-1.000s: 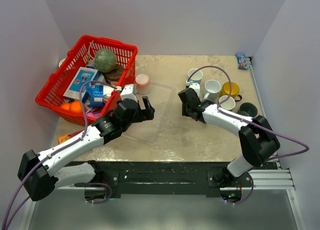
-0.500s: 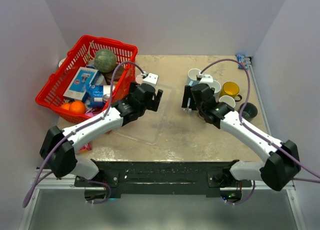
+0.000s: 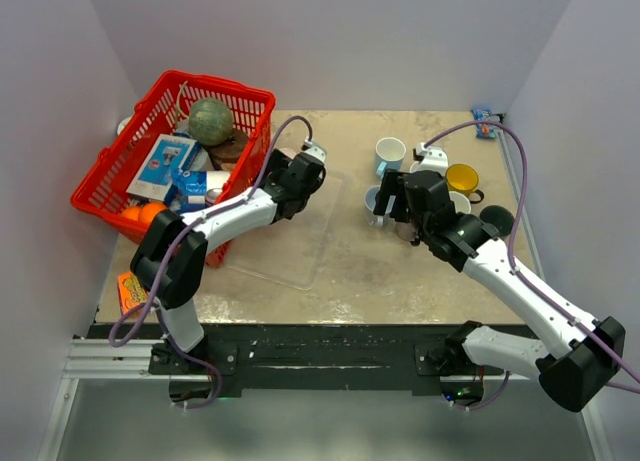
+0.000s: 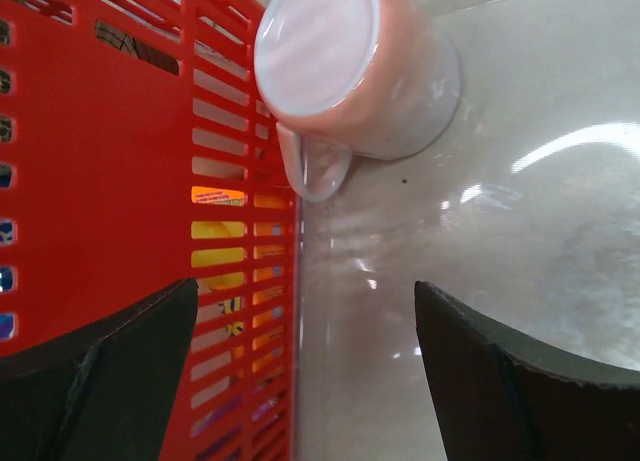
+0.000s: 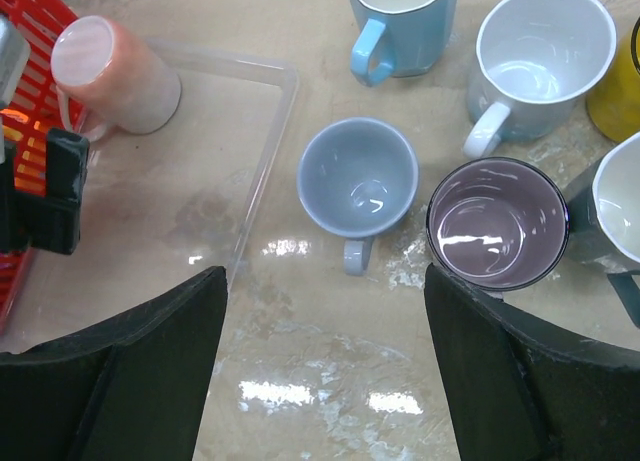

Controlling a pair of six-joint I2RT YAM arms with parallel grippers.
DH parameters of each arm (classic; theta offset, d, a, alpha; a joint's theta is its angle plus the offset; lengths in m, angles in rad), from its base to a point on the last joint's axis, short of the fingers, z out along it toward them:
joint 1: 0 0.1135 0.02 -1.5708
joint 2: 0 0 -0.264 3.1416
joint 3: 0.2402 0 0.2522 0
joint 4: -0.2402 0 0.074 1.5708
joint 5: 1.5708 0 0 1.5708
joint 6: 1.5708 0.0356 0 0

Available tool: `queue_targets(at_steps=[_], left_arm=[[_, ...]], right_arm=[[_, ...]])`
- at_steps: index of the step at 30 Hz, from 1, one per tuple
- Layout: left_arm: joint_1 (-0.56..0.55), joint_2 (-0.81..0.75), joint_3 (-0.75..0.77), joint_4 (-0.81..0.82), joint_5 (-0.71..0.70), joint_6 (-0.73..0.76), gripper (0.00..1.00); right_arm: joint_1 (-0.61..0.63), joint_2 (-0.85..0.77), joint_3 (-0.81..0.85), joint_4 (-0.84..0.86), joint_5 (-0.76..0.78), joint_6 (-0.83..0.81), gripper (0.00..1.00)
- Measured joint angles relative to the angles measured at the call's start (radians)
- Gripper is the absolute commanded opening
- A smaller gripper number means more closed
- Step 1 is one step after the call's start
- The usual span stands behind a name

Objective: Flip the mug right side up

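Left pincer [image 4: 305, 291] gaping wide, empty! Pink mug [image 4: 350, 71] upside down straight ahead, axis vertical, handle seemingly touching the basket [image 4: 120, 131]; right pincer [image 5: 325, 271] farther off.

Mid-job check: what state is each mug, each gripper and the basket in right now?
Pink mug: upside down, not gripped.
Light blue mug: upright, empty.
White mug: upright, empty.
Grey mug: upright, empty.
Purple mug: upright, empty.
Yellow mug: upright.
Left gripper: open, holding nothing, near the pink mug.
Right gripper: open, holding nothing.
Basket: upright, filled with items.
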Motion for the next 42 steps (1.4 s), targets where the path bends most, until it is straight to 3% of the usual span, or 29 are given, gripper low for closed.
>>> queue_targets(at_steps=[12,29,32,35,38,42], left_arm=[[0.101,0.127,0.099,0.024,0.11,0.145,0.94],[0.166,0.286,0.168,0.043,0.215,0.182,0.94],[0.17,0.303,0.168,0.049,0.229,0.192,0.91],[0.172,0.304,0.168,0.051,0.256,0.196,0.79],[0.172,0.304,0.168,0.054,0.274,0.195,0.61],[0.179,0.304,0.168,0.054,0.305,0.186,0.55]], right_arm=[[0.0,0.001,0.0,-0.016,-0.015,0.022,0.83],[0.0,0.001,0.0,-0.021,-0.03,0.044,0.82],[0.0,0.001,0.0,-0.022,-0.03,0.047,0.82],[0.0,0.001,0.0,-0.026,-0.03,0.05,0.82],[0.0,0.001,0.0,-0.027,-0.031,0.053,0.81],[0.0,0.001,-0.002,-0.026,-0.033,0.056,0.81]])
